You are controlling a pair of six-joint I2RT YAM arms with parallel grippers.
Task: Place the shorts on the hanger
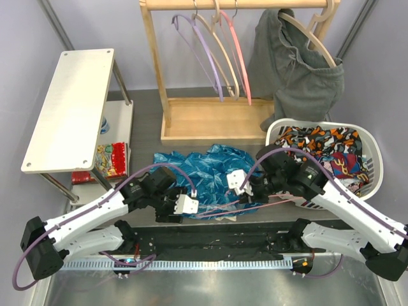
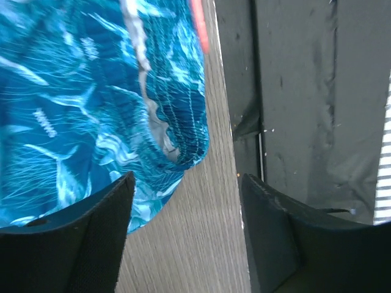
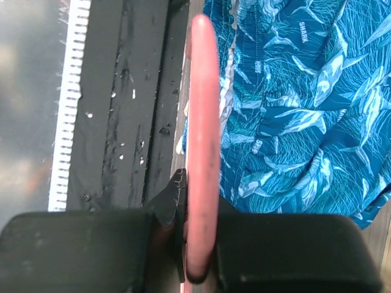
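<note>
Blue with a paler teal print, heaped in loose folds on the table (image 2: 201,244) between the two wrists and the wooden rack (image 1: 210,124): so much for the shorts (image 1: 207,169). Not on the hanger (image 3: 201,122) yet, in any view. Looks like an early stage, judging by that. Pink wire pinched between the pressed-together fingers of the right gripper (image 3: 198,244), held well above the near edge of the cloth, beside it rather than through it. Contact between wire and fabric: impossible to tell. Left gripper (image 2: 186,189) spread wide over bare wood grain, holding nothing, with a gathered edge of the shorts just ahead and to its left. Done so far, apparently: hanger in hand, garment out flat enough to reach. Left to do: lift an edge of the cloth, pass it over or along the wire, settle it evenly. As for looks: thin, soft, slippery-seeming weave, creased all over, one elastic-ruched edge with a pale cord or binding along it, small white lettering scattered through the print. Hanger seen close and end-on from the right wrist as a smooth pink rod, hook and triangle outside that view. Probably prone to sliding off a bare wire unless draped with equal weight on both sides.
</note>
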